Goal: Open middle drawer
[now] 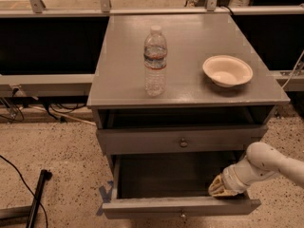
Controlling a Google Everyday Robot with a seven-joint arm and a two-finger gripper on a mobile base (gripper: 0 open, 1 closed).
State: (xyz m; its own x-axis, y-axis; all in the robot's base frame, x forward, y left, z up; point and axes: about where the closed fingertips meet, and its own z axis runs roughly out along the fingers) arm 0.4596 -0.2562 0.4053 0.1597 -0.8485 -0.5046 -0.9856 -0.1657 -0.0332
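I stood before the gray cabinet (190,37) and looked down on it. The middle drawer (142,207) was pulled far out of the cabinet's front. Its flat front panel stood well forward of the cabinet body, and its dark inside was open to see. The small round knob (182,215) sat at the centre of that panel, low at the edge of what I could see.

The gripper (222,188) was inside this drawer, at the right front corner of the cabinet's opening and just behind the front panel. It looked to touch the panel or nearly so; I could not tell which. The claw was clenched, and its pale yellowish tip showed only as one mass. The white arm (266,163) came in from the right side of the cabinet, above the drawer's right wall.

Above the middle drawer, the upper drawer (142,140) stood a little out of the cabinet, with a dark gap between it and the cabinet top. Its own knob (183,142) was at its centre.

On the cabinet top a clear water bottle (155,63) stood upright near the middle. A pale empty bowl (227,71) sat to the right of it, apart from the bottle.

At the left front foot of the cabinet was a piece of blue tape (105,194) on the speckled floor (57,151). Further left of the cabinet lay a black pole (37,201).
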